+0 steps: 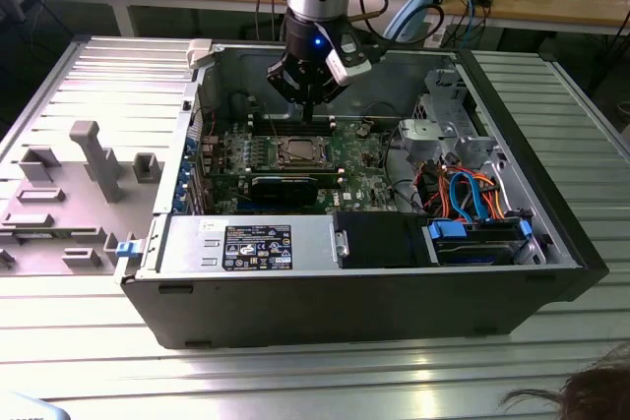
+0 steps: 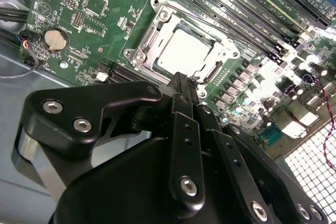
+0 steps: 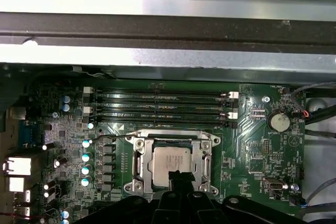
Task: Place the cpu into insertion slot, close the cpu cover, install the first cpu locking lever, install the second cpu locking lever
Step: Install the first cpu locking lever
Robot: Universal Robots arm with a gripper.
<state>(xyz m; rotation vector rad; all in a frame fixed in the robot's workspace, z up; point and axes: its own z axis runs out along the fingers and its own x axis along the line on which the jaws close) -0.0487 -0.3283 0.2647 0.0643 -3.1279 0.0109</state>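
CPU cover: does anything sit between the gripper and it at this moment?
Nothing visible does. The cpu cover lies flat around the cpu in the insertion slot, and the gripper hangs just above the socket's edge in both wrist views, with only open air over the green board.

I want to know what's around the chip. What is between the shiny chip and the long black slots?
In the first wrist view, the cover's silvery edge and a thin wire lever lie between the cpu and the memory slots.
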